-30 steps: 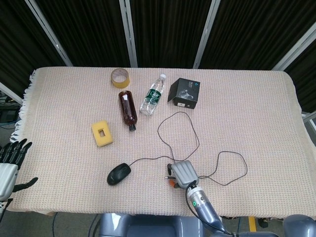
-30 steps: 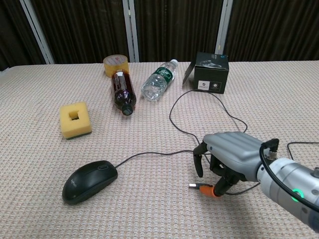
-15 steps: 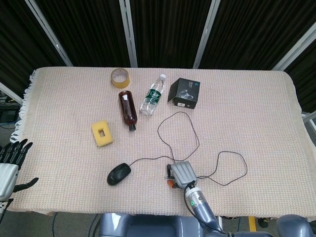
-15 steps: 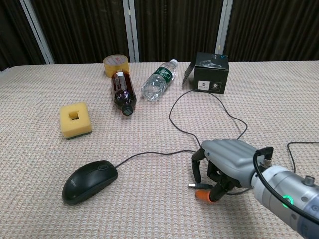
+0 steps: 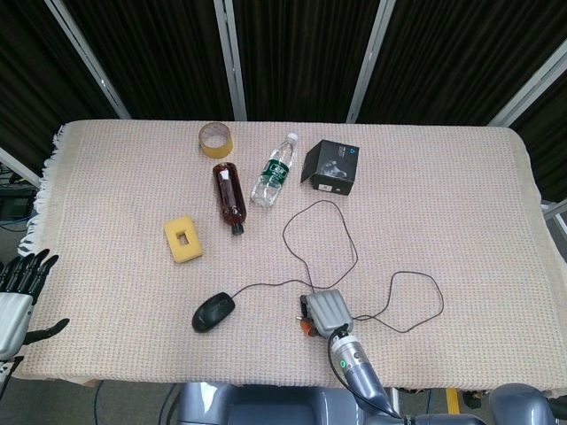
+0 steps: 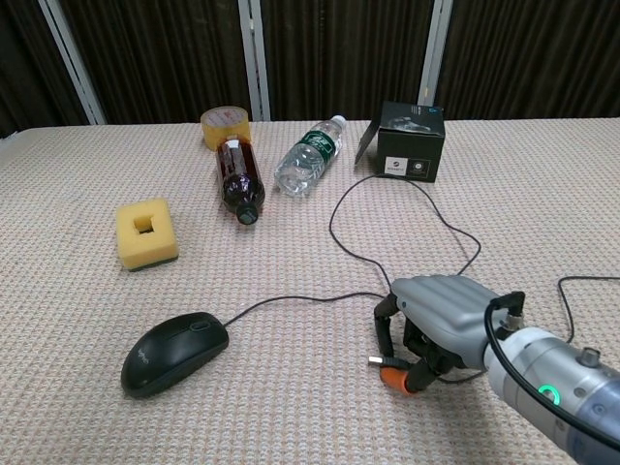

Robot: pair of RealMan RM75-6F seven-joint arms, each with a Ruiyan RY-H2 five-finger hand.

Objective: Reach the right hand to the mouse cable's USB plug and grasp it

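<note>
Black mouse (image 6: 174, 353), yellow sponge (image 6: 146, 232).

The right hand (image 6: 436, 325) is low on the table, near the front edge, at about 5 o'clock in the chest view. Its gray back faces up and its fingers (image 6: 385, 320) curl down toward 9 o'clock. The fingertips are closed around something small under the palm. In the head view the same right hand (image 5: 324, 310) sits at about 6 o'clock, and its arm runs down out of the picture.

The left hand (image 5: 18, 292) is off the table, at about 8 o'clock in the head view. It holds nothing. Its dark fingers point up toward 12 o'clock and are spread apart, with the thumb sticking out toward 3 o'clock.
</note>
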